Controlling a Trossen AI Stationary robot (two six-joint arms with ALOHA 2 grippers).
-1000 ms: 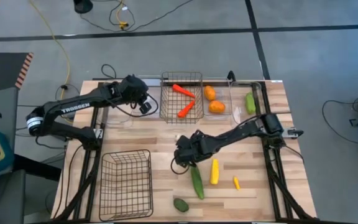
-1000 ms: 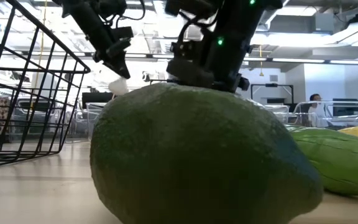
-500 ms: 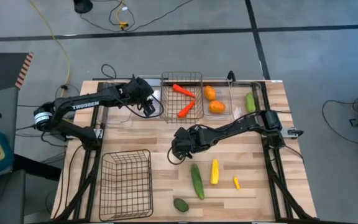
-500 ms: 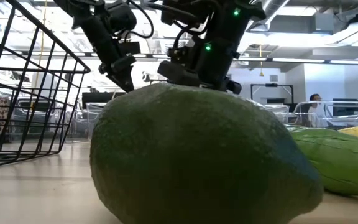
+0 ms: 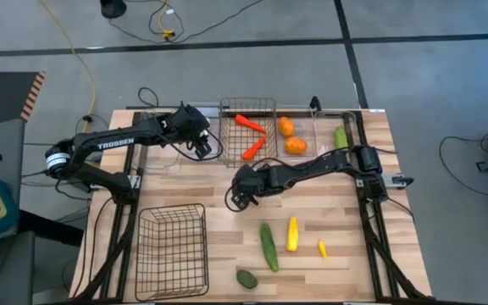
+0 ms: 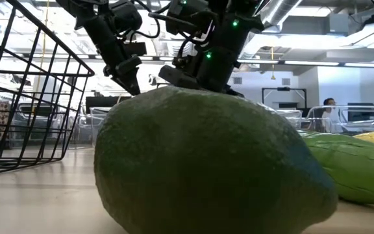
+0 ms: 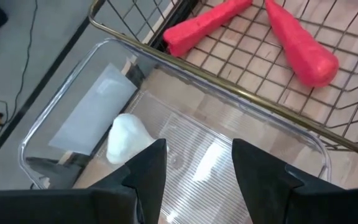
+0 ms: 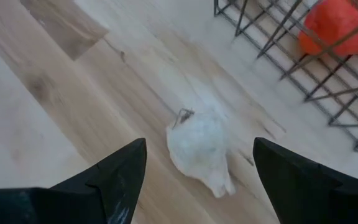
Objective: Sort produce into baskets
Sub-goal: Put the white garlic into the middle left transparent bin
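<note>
One white garlic point(image 7: 127, 140) lies in a clear plastic bin point(image 7: 61, 106) beside the wire basket point(image 5: 248, 110) that holds two carrots point(image 5: 252, 135). My left gripper point(image 5: 200, 146) hovers open above that bin, with the garlic just off one fingertip. A second white garlic point(image 8: 199, 152) lies on the bare table. My right gripper point(image 5: 238, 195) is open and slants down over it, a finger on either side, without touching. A cucumber point(image 5: 268, 246), yellow squash point(image 5: 292, 234), tiny yellow piece point(image 5: 322, 249) and avocado point(image 5: 246, 279) lie on the near part of the table.
The larger wire basket point(image 5: 172, 250) stands at the near left. Clear bins at the far right hold two orange fruits point(image 5: 291, 135) and a cucumber point(image 5: 341, 138). In the low view the avocado point(image 6: 206, 162) fills the foreground and hides the fingertips.
My left gripper has sunk toward the clear bin and opened, letting go of the white garlic, which has dropped into the bin. My right gripper has swung toward the table's far left, over the garlic on the table, and has rolled a little.
</note>
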